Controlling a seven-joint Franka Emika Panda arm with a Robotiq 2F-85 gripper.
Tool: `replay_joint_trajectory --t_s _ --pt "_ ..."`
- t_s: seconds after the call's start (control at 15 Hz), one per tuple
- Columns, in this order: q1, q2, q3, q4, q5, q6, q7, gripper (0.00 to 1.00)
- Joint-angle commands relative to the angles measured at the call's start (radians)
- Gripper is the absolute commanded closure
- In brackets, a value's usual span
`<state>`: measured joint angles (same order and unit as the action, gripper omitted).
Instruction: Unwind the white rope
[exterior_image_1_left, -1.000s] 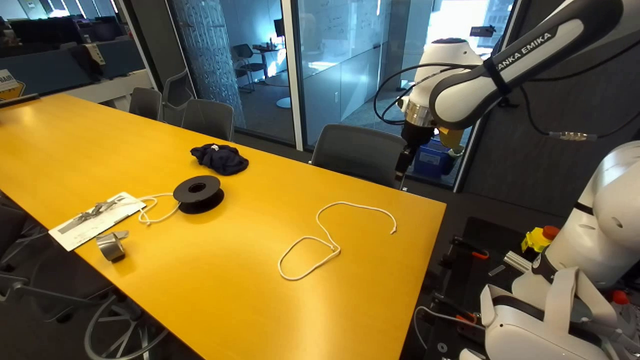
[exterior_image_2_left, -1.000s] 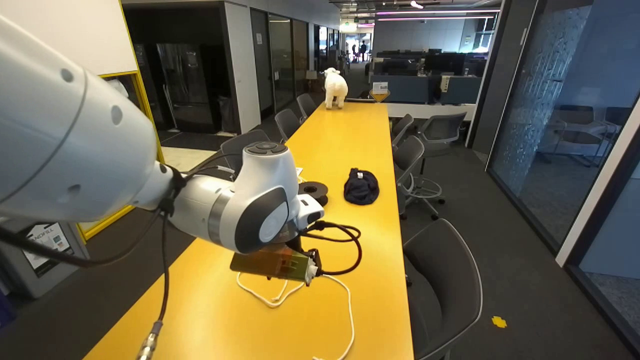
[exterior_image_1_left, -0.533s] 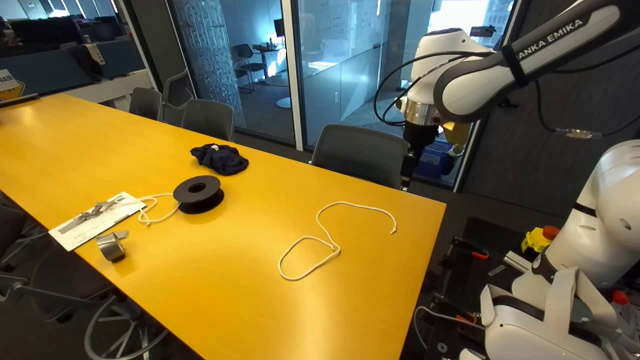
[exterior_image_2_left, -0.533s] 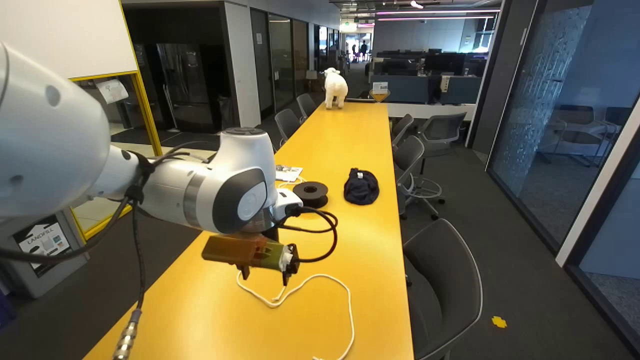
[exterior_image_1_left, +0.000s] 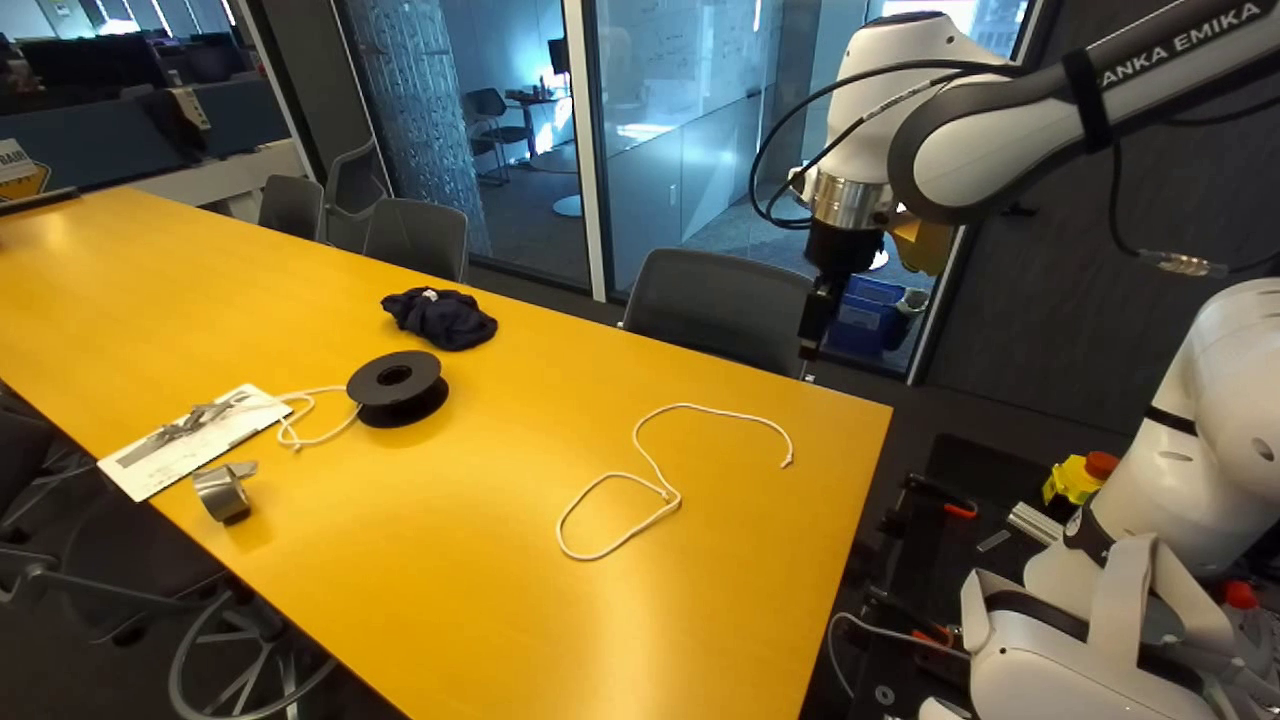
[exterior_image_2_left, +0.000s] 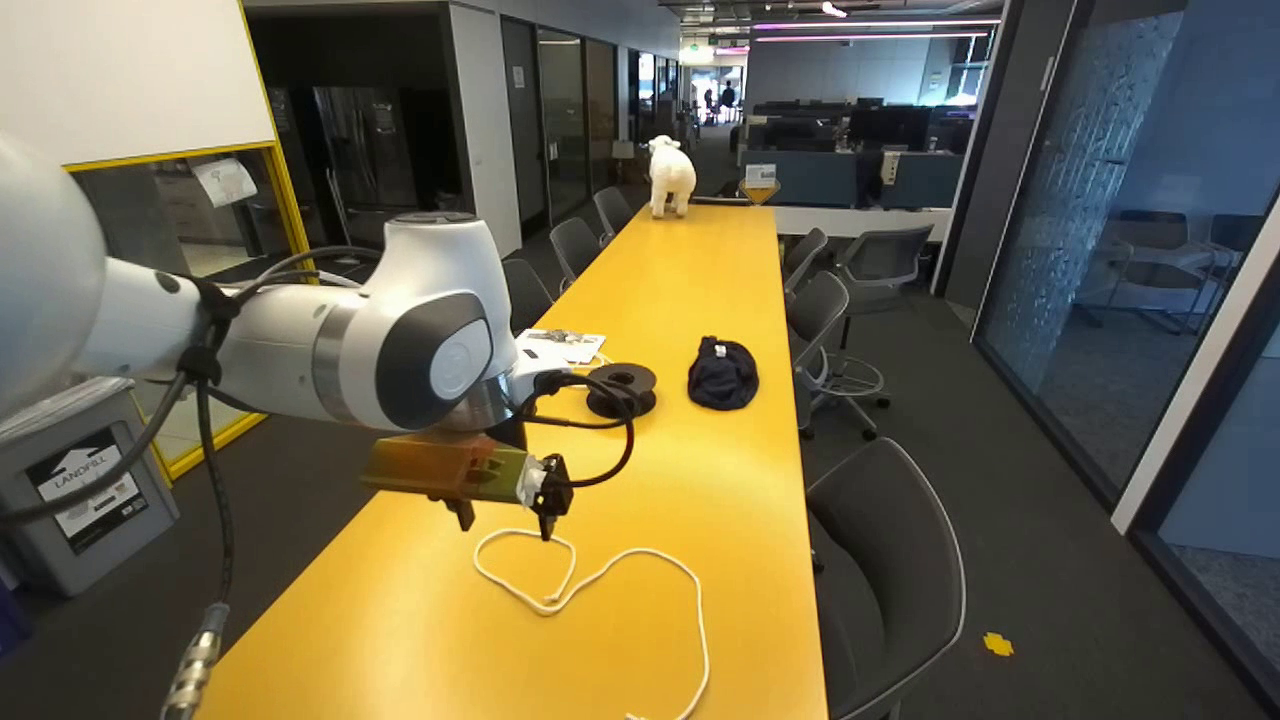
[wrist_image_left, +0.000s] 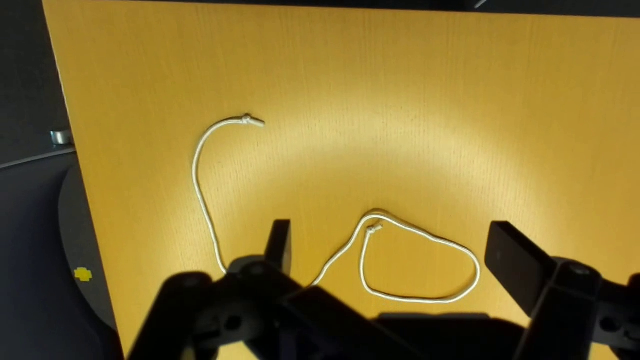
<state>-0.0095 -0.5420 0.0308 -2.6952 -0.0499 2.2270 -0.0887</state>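
Glossy orange-yellow wooden table (exterior_image_1_left: 480, 570) spreads beneath the black two-fingered gripper (wrist_image_left: 390, 234), its fingers parted and holding nothing. Below lies the thin white rope (exterior_image_2_left: 546, 608); in the wrist view its loop appears between the fingertips, the tail curving off toward the table's corner. "ANKA EMIKA" marks the white-and-black arm (exterior_image_1_left: 1180, 48); "LANDFILL", the grey bin (exterior_image_2_left: 112, 562).
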Motion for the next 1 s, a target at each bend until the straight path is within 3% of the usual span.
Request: replay_joint_trajectory --t_s 0.0,0.93 --pt "0.009 -0.026 -0.004 0.024 -0.008 -0.043 0.021 0.00" --pt "0.010 0.000 -0.012 0.012 -0.006 -0.032 0.017 0.00"
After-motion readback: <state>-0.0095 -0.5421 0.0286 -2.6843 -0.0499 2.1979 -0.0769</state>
